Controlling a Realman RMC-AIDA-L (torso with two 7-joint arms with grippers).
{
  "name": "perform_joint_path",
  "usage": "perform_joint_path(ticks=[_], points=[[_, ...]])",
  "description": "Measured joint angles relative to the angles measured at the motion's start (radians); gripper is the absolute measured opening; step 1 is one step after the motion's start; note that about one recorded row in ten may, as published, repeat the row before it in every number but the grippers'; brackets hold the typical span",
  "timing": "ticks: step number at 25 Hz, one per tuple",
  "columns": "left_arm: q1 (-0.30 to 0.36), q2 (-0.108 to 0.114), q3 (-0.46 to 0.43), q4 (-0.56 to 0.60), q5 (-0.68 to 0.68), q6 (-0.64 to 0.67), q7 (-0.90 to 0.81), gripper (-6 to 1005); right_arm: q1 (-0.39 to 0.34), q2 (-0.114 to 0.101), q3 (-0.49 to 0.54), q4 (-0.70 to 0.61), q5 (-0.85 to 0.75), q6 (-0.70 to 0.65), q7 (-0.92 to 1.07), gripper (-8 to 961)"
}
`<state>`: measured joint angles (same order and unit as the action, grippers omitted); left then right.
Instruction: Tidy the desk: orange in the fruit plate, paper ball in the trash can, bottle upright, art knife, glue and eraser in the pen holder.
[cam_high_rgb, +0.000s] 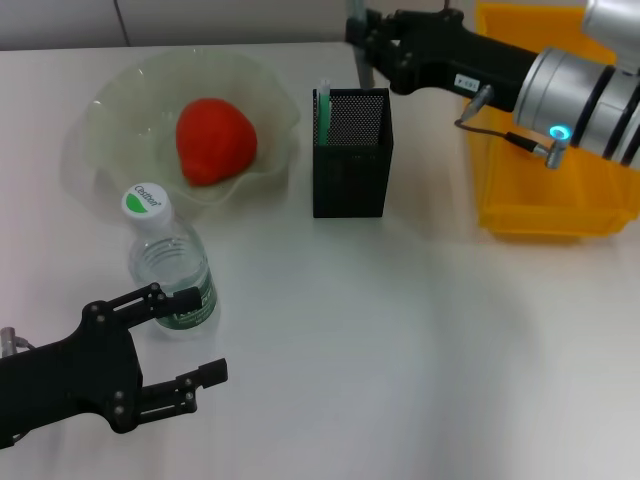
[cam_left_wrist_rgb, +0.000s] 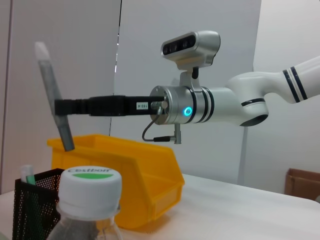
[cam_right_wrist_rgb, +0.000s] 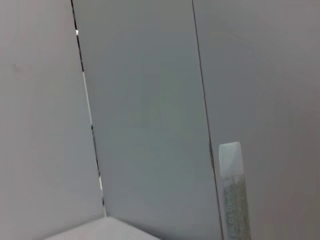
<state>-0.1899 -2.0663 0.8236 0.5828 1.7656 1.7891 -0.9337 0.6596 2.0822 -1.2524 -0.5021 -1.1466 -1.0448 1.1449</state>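
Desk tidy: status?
Done: orange sits in the fruit plate; bottle stands upright. In hand: right end effector holds a grey stick-like item above the pen holder. Left end effector is open beside the bottle. Paper ball and eraser aren't visible.

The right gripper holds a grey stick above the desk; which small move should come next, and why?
Probably lower it into the pen holder. The right gripper is shut on the grey stick, which hangs tilted in the air, its lower end above the holder's open top or close to it. The orange already lies in the fruit plate and the bottle stands upright. The left gripper waits open beside the bottle.
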Motion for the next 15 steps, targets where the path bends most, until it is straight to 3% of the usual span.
perform_joint_path(ticks=[15], points=[[-0.001, 0.000, 0.002, 0.000, 0.000, 0.008, 0.000, 783, -0.037, 0.001, -0.010, 0.013, 0.003, -0.033, -0.019, 242]])
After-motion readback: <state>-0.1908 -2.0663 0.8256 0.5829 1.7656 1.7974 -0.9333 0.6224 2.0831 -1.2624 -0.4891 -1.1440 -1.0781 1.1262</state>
